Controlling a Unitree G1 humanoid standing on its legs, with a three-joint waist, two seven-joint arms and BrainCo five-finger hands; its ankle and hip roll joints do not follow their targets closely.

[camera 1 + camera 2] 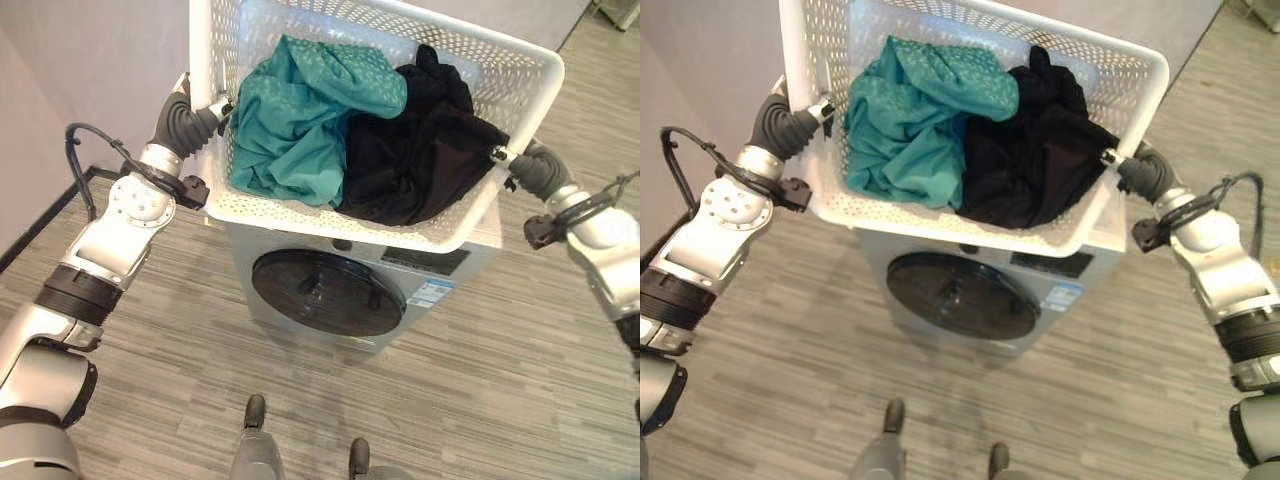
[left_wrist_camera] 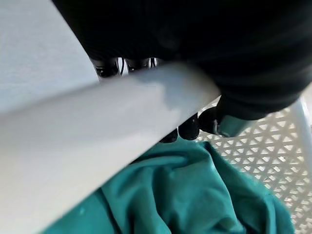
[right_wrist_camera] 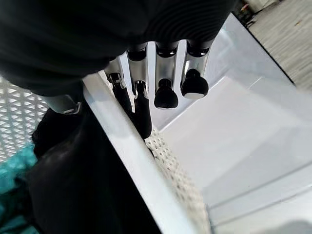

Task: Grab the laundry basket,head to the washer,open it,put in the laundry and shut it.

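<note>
Gripping laundry basket [image 1: 300, 215] above washer [image 1: 330, 300]

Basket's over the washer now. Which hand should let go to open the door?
Probably neither yet: left hand and right hand each clamp an opposite rim of the laundry basket, held over the washer. Once it's set down, left looks marginally better: the round door sits toward that side.

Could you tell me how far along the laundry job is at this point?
Done: the laundry basket is grabbed and carried to the washer. In hand: the left hand and right hand grip its rim on opposite sides, holding it over the washer top, with the teal garment and black garment inside. Left: the round door looks shut; opening, loading and closing remain.
</note>
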